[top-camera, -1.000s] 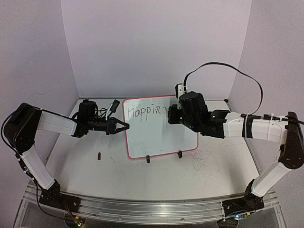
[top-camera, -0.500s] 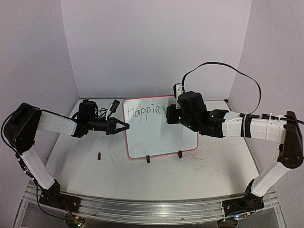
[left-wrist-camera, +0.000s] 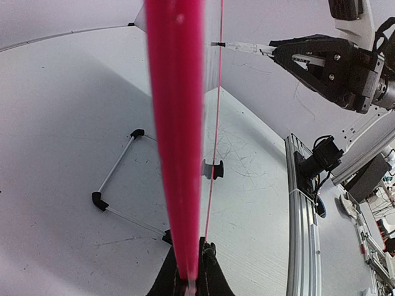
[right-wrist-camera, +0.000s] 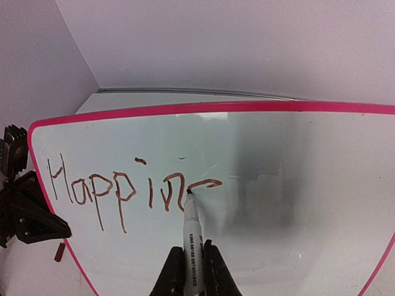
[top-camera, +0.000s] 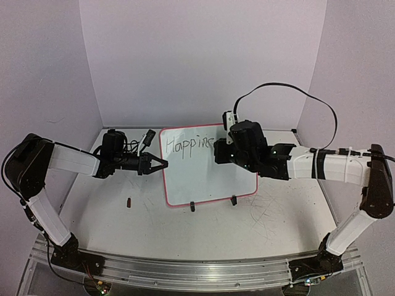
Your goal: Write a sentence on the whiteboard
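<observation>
The glossy, pink-framed whiteboard (top-camera: pixel 207 177) stands propped up, its dark handwritten sentence (right-wrist-camera: pixel 123 192) unfinished, reading "Happin" near the top.

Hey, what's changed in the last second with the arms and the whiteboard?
The right tool, shut on the marker, slid slightly left in the top view, and the lettering gained a stroke after "Happin". The left tool stayed clamped on the left edge of the whiteboard; the board did not shift.
</observation>
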`<state>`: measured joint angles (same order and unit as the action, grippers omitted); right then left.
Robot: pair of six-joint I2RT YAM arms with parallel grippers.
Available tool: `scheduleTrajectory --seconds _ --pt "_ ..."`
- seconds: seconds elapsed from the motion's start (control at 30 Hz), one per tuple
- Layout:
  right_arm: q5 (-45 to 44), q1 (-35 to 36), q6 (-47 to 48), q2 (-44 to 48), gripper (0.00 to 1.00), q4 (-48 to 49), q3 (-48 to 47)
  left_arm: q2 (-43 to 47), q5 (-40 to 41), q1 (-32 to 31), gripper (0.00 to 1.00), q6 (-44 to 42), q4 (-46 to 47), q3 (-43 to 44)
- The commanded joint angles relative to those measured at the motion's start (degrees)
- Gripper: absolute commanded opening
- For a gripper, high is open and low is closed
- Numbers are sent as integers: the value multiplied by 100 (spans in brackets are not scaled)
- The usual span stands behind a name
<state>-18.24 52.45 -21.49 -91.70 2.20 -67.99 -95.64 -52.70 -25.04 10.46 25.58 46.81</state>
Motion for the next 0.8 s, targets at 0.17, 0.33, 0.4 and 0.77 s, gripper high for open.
scheduleTrajectory --seconds 0.17,0.33,0.4,0.77 --pt "-215 8 -180 276 0 -219 273 35 199 -24 0 -241 -177 150" --pt "-696 11 -81 361 0 -220 163 60 206 -29 0 -229 -176 145" --pt "-783 8 -33 393 0 -217 43 62 206 -28 0 -225 -184 142" --pt "5 -287 -137 797 0 186 508 51 204 -28 0 -228 -183 145"
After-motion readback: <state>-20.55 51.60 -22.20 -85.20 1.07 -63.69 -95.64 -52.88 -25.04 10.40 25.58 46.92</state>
